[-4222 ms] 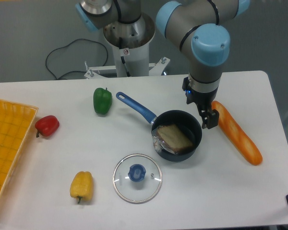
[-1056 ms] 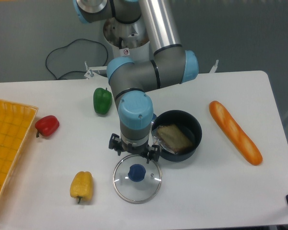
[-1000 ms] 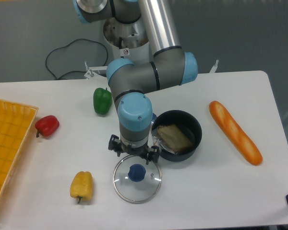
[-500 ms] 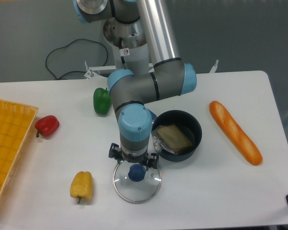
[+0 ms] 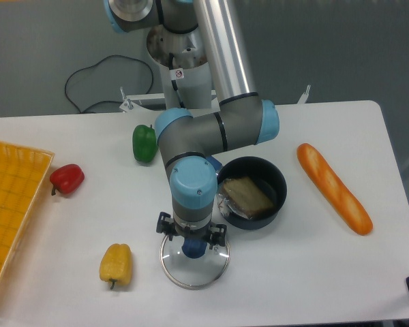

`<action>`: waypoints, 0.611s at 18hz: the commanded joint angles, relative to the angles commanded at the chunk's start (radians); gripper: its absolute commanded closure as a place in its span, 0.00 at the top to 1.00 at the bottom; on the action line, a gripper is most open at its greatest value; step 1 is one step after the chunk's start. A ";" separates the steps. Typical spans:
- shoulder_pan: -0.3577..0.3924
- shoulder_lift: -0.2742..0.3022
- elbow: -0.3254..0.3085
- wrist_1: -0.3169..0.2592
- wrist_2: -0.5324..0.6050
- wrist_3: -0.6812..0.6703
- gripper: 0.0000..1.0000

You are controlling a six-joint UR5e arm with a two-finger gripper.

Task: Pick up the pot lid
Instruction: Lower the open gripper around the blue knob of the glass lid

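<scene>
You've brought the tool lower since the last pics – fingers apart, approx. over the blue knob. The pot lid hasn't moved, flat on the surface nr. the black pan. Prob. a touch more descent, then close.

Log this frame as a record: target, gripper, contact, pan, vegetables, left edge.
target: round clear pot lid with blue knob, flat on table
gripper: black-and-grey two-finger gripper, jaws open, over the knob
contact: cannot tell
pan: round black pan, blue handle, brown item inside
vegetables: green pepper, red pepper, yellow pepper
left edge: yellow plastic crate
</scene>
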 joint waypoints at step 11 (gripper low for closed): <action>-0.002 -0.026 0.011 0.022 0.006 0.002 1.00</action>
